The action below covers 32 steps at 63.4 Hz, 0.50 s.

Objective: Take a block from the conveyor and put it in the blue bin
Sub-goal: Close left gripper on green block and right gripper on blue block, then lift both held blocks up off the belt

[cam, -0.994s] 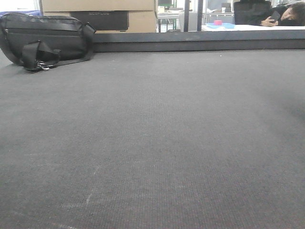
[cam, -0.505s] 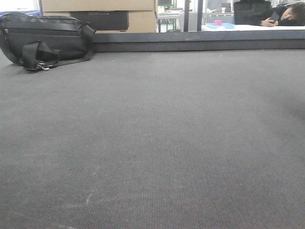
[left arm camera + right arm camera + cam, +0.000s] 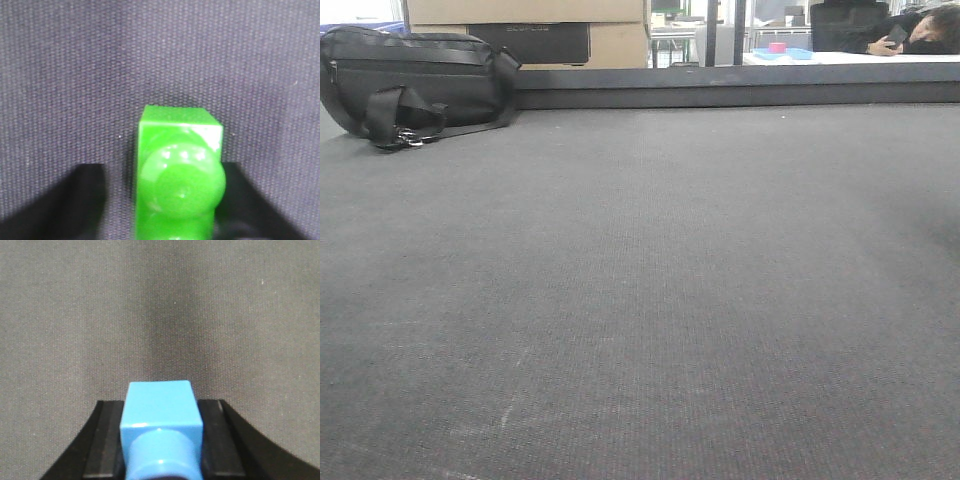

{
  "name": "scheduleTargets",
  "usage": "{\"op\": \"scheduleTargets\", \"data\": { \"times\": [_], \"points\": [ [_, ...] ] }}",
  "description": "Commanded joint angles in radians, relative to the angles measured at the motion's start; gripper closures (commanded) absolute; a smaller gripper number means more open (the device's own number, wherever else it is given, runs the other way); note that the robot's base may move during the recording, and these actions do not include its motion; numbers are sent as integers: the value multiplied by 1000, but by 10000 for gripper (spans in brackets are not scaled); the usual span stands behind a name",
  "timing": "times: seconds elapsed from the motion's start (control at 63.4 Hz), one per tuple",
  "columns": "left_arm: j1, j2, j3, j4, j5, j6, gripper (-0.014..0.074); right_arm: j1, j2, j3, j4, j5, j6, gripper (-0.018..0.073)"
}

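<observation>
In the left wrist view a glossy green block (image 3: 180, 135) stands between the black fingers of my left gripper (image 3: 164, 167), a round stud facing the camera. Its right side meets the right finger, and a strip of belt shows between it and the left finger (image 3: 90, 180), so the jaws are open. My right gripper (image 3: 161, 405) is shut on a light blue block (image 3: 160, 410), with both pads pressed against its sides. The woven dark grey conveyor (image 3: 650, 280) lies under both. Neither gripper shows in the front view. The blue bin is out of view.
A black bag (image 3: 415, 80) lies on the conveyor's far left by the dark rail (image 3: 740, 95). Cardboard boxes (image 3: 530, 25) stand behind the rail. Farther back a person (image 3: 920, 30) leans on a white table holding a flat blue tray (image 3: 782, 52).
The belt and the bag look the same. The person in the background has not shifted either.
</observation>
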Motion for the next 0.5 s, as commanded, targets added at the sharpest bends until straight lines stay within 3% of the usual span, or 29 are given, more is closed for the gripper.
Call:
{"op": "scheduleTargets", "data": {
  "times": [0.0,0.063,0.095,0.347,0.489],
  "points": [
    [-5,-3,0,-1,-7,1,499,-5,-8,-6,0,-11,-2,721],
    [-5,-3,0,-1,-5,1,671,-5,-8,-6,0,-11,-2,721],
    [-5,-3,-2,-1,-5,1,706,-5,-8,-6,0,-11,-2,721],
    [-5,-93,-87,-31,70,1,708,-5,-45,-6,0,37,-2,721],
    [-5,-251,-62,-103,-43,1,708,-5,-126,6,0,-41,-12,721]
  ]
}}
